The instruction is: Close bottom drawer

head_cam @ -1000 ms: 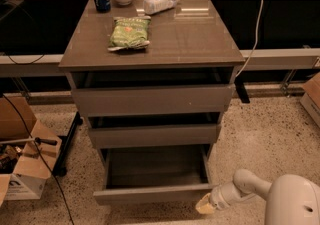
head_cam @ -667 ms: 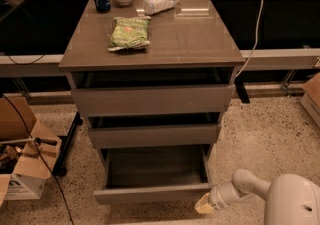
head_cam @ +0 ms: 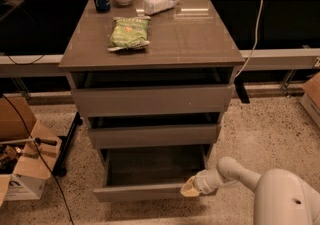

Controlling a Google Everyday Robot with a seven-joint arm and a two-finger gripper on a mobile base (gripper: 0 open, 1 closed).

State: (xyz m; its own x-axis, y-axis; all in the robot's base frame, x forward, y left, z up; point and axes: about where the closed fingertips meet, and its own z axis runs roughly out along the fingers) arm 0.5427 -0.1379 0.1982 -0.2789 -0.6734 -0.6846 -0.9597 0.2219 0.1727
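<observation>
the bottom drawer [head_cam: 142, 192] is pulled well out towards the near side, its grey box open under the middle drawer [head_cam: 152, 135]. my gripper [head_cam: 190, 187] sits low at the near right, touching or just beside the right end of that drawer's front. i cannot tell whether the jaws are released or clenched; they don't look to be grasping anything.

my worry is where the contact is. pushing from the far right end rather than the middle could twist the drawer on its runners, so it jams half shut. the tip also sits near the front's top edge and right corner, so i judge it could slip over into the box or slide off past the side of the cabinet [head_cam: 150, 100]. if it drops inside, the arm could get caught under the middle drawer as the front moves in.
</observation>
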